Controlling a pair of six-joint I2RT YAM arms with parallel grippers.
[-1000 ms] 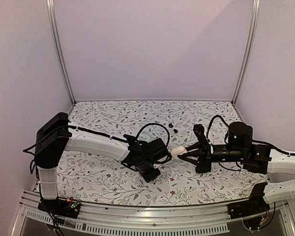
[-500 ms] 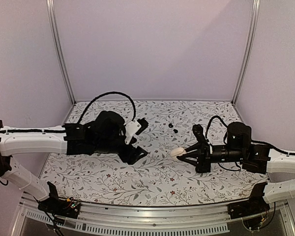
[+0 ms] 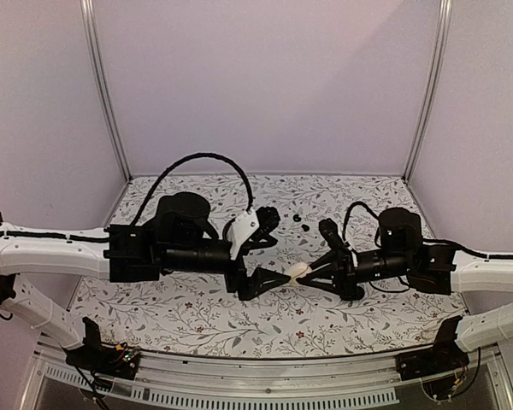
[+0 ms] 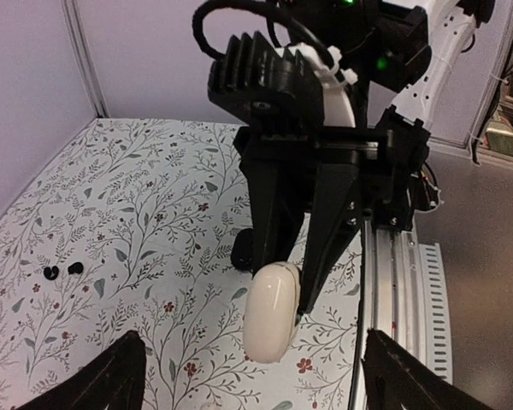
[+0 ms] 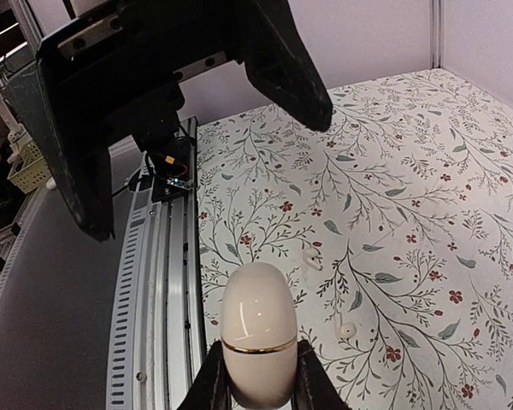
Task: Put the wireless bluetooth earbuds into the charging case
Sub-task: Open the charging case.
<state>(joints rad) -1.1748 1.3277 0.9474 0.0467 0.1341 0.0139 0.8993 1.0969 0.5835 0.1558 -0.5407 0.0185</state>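
My right gripper [image 3: 315,273] is shut on a cream oval charging case [image 3: 298,271] with a gold seam, holding it lid closed above the table's middle. In the right wrist view the case [image 5: 256,325] stands between that gripper's [image 5: 261,386] fingers. My left gripper [image 3: 272,249] faces it from the left, open wide. The case [image 4: 272,312] hangs just ahead of the left gripper [image 4: 256,380] and neither finger touches it. Two tiny black earbuds [image 3: 297,219] [image 3: 305,228] lie together on the table behind, small at the left [image 4: 51,272] [image 4: 75,267].
Two small white bud-shaped pieces [image 5: 310,259] [image 5: 346,329] lie on the floral table beneath the case. A black rounded object [image 3: 352,292] sits on the table under the right arm. The metal rail [image 3: 265,367] runs along the near edge, with walls on three sides.
My left gripper opened wide, pulled back left with the arm laid flat, then came right again to face the case. The right gripper carried the case slightly left.
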